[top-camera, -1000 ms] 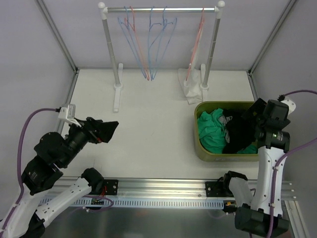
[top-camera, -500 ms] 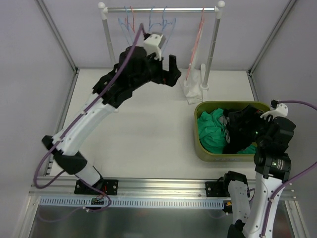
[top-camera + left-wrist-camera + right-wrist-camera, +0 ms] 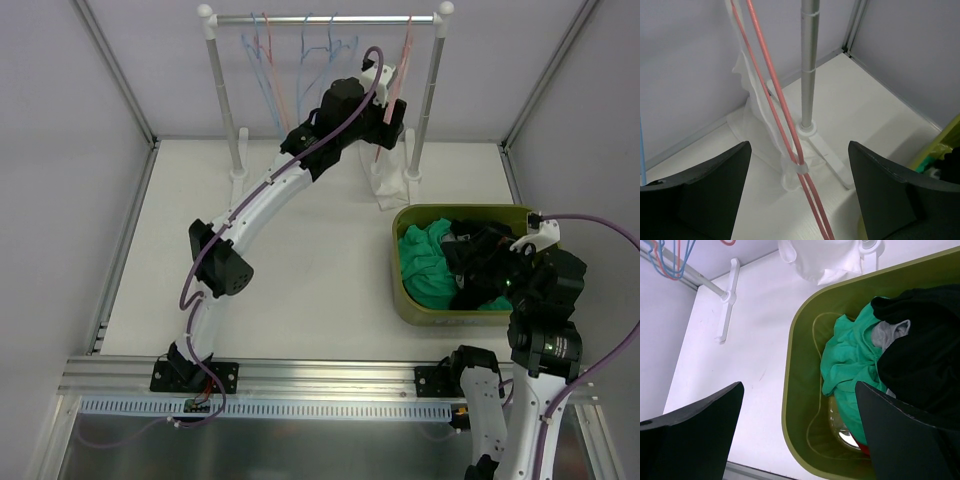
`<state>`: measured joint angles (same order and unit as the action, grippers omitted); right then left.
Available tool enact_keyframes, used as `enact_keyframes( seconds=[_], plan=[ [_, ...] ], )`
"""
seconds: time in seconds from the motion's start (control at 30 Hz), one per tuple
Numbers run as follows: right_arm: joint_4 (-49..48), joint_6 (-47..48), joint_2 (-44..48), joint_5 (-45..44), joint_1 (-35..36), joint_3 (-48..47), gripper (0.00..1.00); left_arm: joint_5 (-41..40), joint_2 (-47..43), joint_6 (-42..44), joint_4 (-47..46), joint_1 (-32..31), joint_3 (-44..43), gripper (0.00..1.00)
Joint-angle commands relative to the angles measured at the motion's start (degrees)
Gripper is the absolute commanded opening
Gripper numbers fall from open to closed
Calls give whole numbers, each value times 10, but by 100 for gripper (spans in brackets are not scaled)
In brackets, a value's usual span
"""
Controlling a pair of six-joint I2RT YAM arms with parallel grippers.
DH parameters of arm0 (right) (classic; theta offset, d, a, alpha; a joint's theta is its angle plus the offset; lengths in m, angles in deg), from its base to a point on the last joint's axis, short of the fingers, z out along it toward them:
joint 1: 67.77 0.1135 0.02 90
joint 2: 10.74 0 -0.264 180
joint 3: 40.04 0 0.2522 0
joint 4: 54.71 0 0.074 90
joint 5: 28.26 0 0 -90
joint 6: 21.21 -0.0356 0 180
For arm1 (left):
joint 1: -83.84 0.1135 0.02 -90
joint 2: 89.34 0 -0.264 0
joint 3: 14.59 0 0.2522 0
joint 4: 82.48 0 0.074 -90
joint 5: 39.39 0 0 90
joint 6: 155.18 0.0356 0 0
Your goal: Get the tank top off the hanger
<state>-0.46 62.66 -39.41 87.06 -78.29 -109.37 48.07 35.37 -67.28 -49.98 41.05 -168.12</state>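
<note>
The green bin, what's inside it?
A teal garment, a black garment and a scrap of grey cloth between them. Whatever lies beneath the pile is only partly covered.

The white bench (image 3: 300,260) carries a clothes rack (image 3: 224,100) standing on two flat feet near its far edge. An olive-green bin (image 3: 430,313) sits at the right. The hem of the white tank top (image 3: 385,182) pools beside the rack's right foot.

Pale lilac walls (image 3: 50,150) boxed in a white table (image 3: 300,260). Metal struts (image 3: 113,70) climbed the corners, an aluminium rail (image 3: 330,374) edged the front, and the light was even.
</note>
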Motion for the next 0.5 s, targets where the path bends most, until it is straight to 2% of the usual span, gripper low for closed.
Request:
enact_keyframes(
  seconds=[0.0,0.37,0.47],
  plan=[
    [-1,5,14,13,16,-3,100,25,-5,7,-126,12,2,80],
    [3,6,19,25,26,-3,99,46,62,9,-178,21,-33,59],
    [2,6,22,25,30,-6,99,39,72,11,-185,23,-35,49]
  ],
)
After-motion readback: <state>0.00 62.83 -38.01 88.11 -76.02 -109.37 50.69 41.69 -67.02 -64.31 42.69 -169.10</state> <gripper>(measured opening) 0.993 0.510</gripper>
